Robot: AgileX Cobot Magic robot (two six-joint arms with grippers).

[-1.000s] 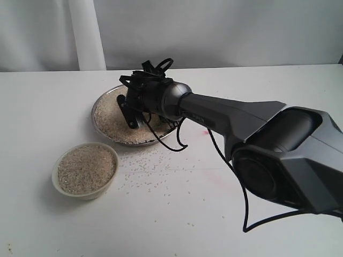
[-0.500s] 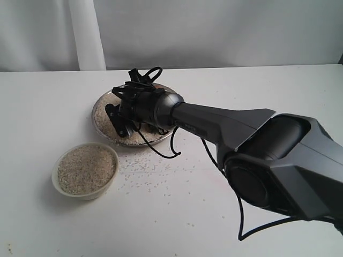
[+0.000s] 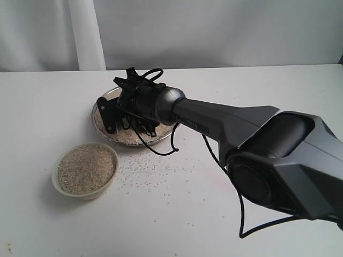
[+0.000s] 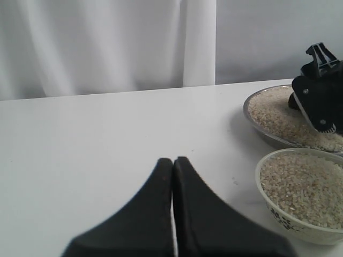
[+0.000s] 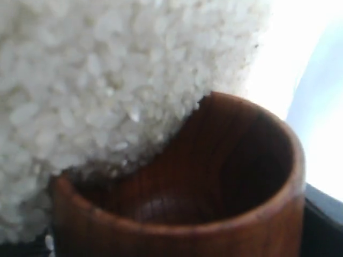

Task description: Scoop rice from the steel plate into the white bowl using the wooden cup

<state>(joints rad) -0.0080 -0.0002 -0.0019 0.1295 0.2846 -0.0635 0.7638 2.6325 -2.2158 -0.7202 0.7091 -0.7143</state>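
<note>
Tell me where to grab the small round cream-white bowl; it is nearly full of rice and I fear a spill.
Probably pinch the cream-white bowl by its thick rim from above, on the side away from the shiny steel plate. It stands upright, its sides slope in toward the base, so a side grasp could slip; rice fills it almost to the rim.

soft even light, faint shadows; rice [image 5: 96,80] blurred and glaring in close-up.

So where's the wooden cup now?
The wooden cup is in the right end effector, mouth against the rice on the steel plate, exterior view's left-centre, behind the white bowl.
</note>
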